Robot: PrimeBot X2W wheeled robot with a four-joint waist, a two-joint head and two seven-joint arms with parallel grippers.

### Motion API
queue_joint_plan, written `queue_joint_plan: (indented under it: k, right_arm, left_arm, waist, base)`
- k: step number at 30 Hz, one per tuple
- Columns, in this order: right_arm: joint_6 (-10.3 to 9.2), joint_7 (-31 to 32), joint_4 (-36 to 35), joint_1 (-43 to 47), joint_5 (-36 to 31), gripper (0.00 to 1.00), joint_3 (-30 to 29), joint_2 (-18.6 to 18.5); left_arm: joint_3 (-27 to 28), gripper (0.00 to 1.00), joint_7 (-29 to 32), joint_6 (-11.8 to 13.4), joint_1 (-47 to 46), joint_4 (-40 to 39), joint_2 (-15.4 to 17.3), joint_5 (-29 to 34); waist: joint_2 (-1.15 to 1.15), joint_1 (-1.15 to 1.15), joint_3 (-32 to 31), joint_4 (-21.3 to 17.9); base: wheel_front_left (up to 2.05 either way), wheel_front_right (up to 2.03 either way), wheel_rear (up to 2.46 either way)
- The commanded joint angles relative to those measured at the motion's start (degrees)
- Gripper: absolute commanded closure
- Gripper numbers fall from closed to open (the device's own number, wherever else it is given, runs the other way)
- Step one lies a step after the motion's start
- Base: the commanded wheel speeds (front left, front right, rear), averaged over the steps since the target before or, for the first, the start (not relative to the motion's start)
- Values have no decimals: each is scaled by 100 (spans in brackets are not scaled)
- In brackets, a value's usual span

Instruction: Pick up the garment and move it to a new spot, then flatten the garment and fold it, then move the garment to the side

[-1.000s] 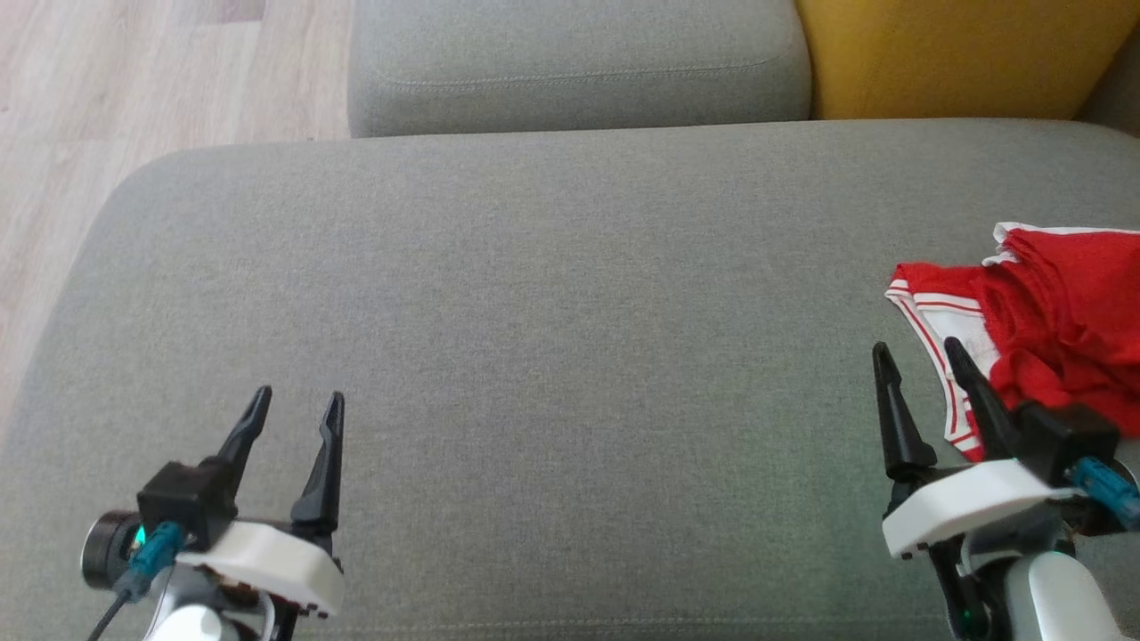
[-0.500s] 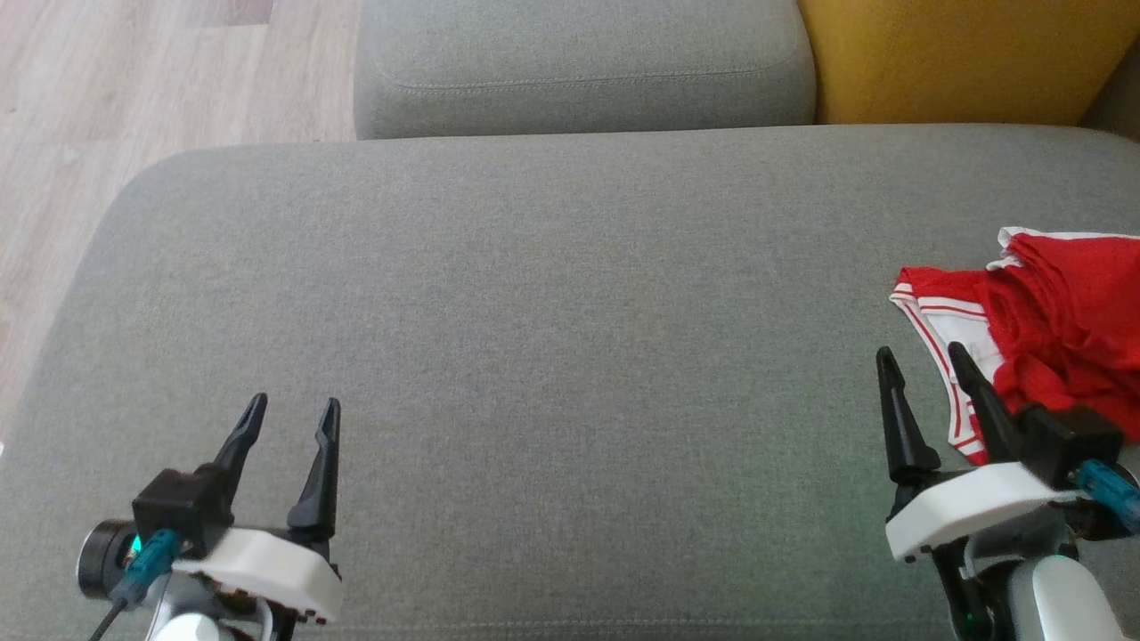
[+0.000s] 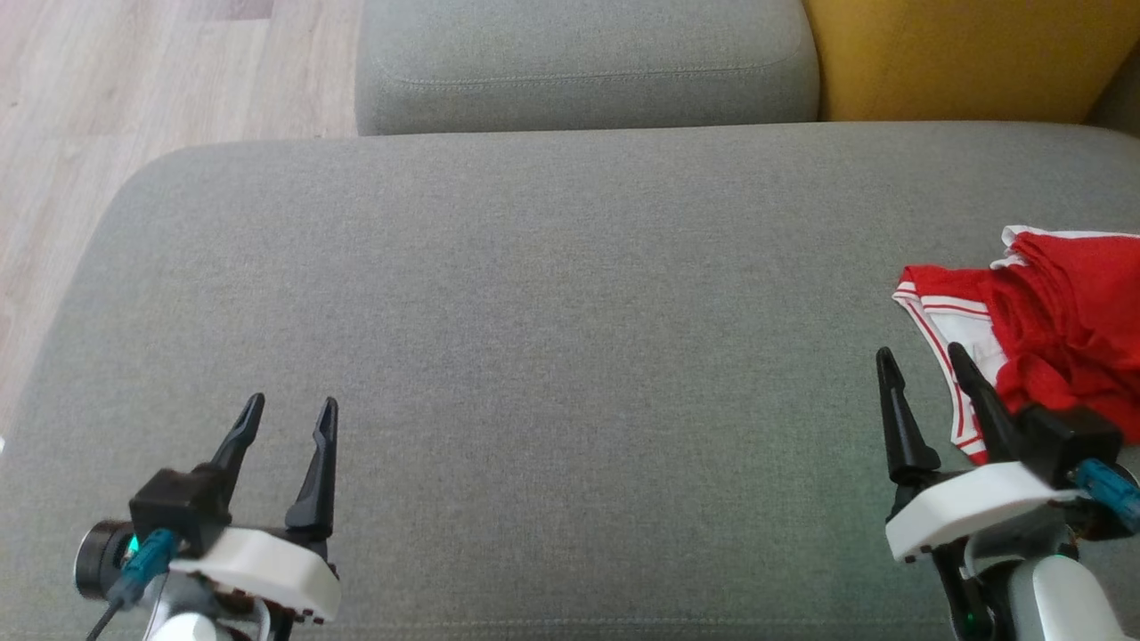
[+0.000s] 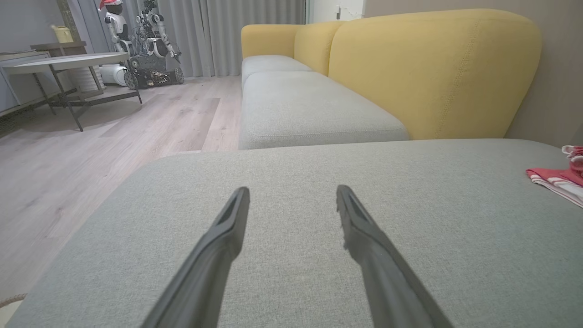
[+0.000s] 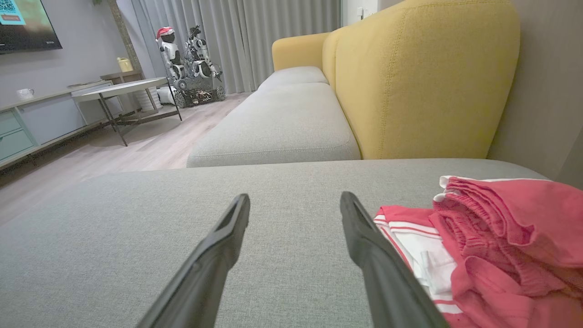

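Though edge-cropped, garment [image 3: 1069,312] perhaps shorts; left tool [image 3: 294,401], right tool [image 3: 917,351] agape, empty

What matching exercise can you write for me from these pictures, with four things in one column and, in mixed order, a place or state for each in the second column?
Things
1. crumpled red garment with white stripes
2. left gripper with two long dark fingers
3. yellow fabric sofa backrest
4. pale wooden floor

Places or states
A. upper left of the head view
B. open, holding nothing, lower left
C. lying on the grey fabric seat cushion, at its right side
D. upper right, behind the seat

Pairs: 1-C, 2-B, 3-D, 4-A
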Motion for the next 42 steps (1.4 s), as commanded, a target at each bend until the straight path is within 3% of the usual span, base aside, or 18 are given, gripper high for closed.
queue_joint_plan:
  k: [1, 15, 16, 42]
  right_arm:
    - [-5, -2, -205, -165, 32, 0, 122, -16]
    - [-5, 2, -182, -200, 78, 0, 149, -16]
    - [-1, -1, 16, -2, 47, 100, 15, 0]
    - [-1, 52, 423, -88, 1548, 100, -73, 1]
  left_arm:
    - [256, 0, 17, 44, -264, -170, 183, -44]
    - [259, 0, -45, 60, -297, -202, 226, -33]
    - [2, 100, -8, 40, 0, -24, 42, -28]
    - [446, 100, 278, -347, -72, 410, -415, -1259]
  waist:
    - [0, 0, 3, -1]
    - [0, 0, 58, 13]
    - [0, 0, 58, 13]
    - [0, 0, 71, -8]
  base:
    - [0, 0, 0]
    - [0, 0, 0]
    - [0, 0, 0]
    - [0, 0, 0]
